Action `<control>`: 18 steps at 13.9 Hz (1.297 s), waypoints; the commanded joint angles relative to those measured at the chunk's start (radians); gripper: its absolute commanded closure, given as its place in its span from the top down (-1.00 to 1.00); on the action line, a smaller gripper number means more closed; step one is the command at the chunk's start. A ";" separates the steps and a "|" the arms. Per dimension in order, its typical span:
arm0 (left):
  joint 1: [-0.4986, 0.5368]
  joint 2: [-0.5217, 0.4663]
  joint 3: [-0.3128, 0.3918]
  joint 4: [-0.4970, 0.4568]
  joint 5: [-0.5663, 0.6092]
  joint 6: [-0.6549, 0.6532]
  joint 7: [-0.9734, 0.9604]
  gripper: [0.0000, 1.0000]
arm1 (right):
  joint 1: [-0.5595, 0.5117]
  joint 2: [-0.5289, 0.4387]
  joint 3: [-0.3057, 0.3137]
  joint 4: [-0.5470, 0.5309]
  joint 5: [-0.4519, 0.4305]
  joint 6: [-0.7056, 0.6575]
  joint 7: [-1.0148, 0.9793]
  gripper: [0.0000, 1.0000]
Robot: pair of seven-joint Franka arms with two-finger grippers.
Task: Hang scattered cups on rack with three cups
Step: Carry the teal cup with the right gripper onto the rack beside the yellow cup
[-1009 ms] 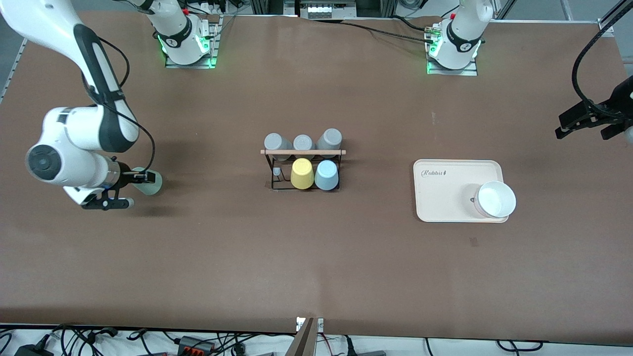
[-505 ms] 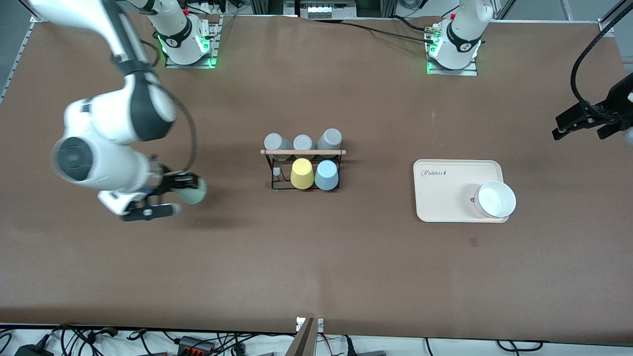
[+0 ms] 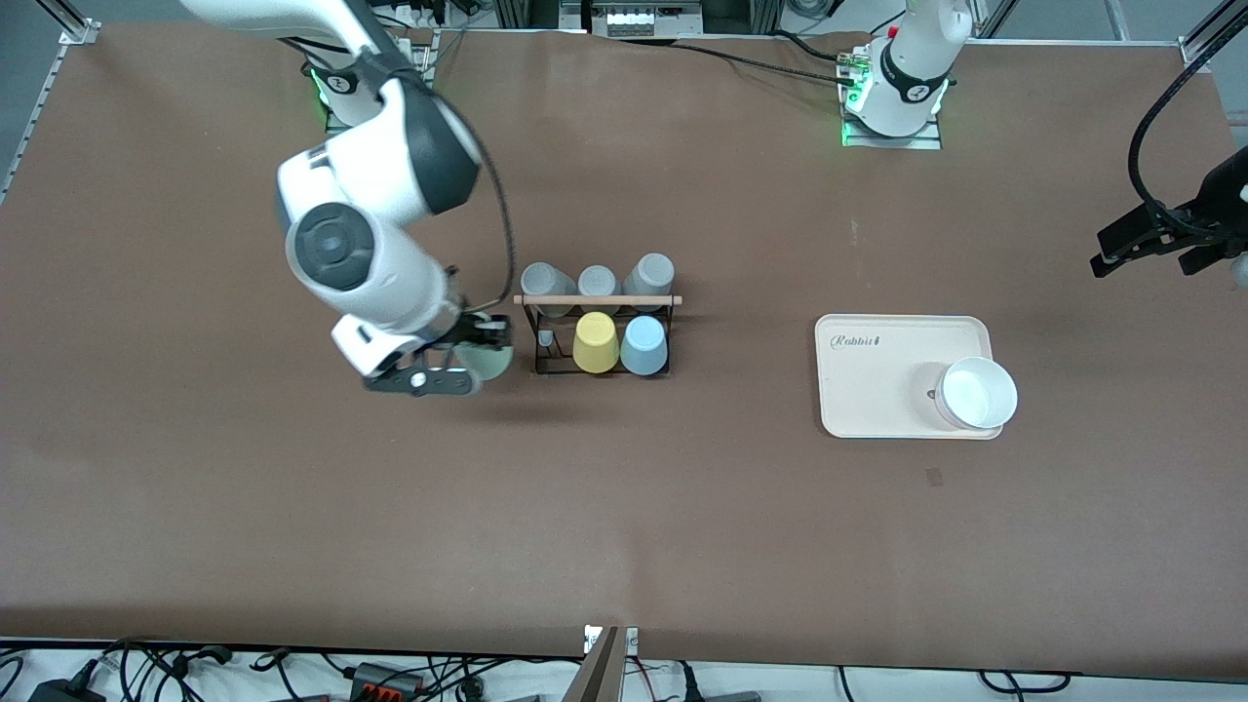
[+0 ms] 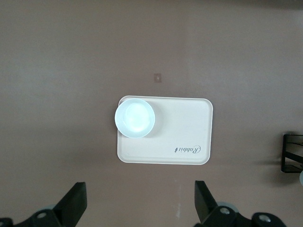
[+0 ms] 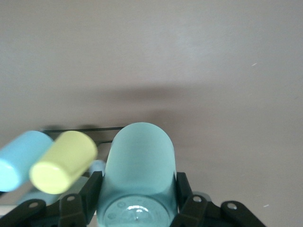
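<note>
Carrying step: right end effector (image 3: 466, 357) clamps mint cup (image 5: 139, 165) just beside rack (image 3: 597, 331). Next: seat it over the free peg (image 3: 546, 338). Left end effector (image 4: 139, 208) waits, open, above tray (image 4: 182, 127).

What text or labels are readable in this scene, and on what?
"Rabbit": script logo on the cream tray, at its corner near the rack; it also shows in the left wrist view.
Round marks on the two arm bases: too small to read.
The cups and the bowl show no text.

white arms (image 3: 370, 244), black joints, black cables
</note>
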 commanded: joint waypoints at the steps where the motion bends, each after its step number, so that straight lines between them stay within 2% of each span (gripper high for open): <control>1: 0.003 -0.006 0.003 -0.003 -0.013 -0.005 0.009 1.00 | 0.065 0.078 -0.012 0.105 -0.009 -0.018 0.094 -0.39; 4: 0.003 -0.008 0.003 -0.005 -0.013 -0.011 0.009 1.00 | 0.108 0.097 -0.012 0.105 -0.073 -0.021 0.132 -0.39; 8: 0.003 -0.008 0.003 -0.005 -0.013 -0.014 0.009 1.00 | 0.112 0.118 -0.012 0.104 -0.075 -0.026 0.138 -0.39; 18: 0.003 -0.008 0.003 -0.008 -0.011 -0.017 0.007 1.00 | 0.088 0.178 -0.012 0.102 0.001 -0.018 0.129 -0.40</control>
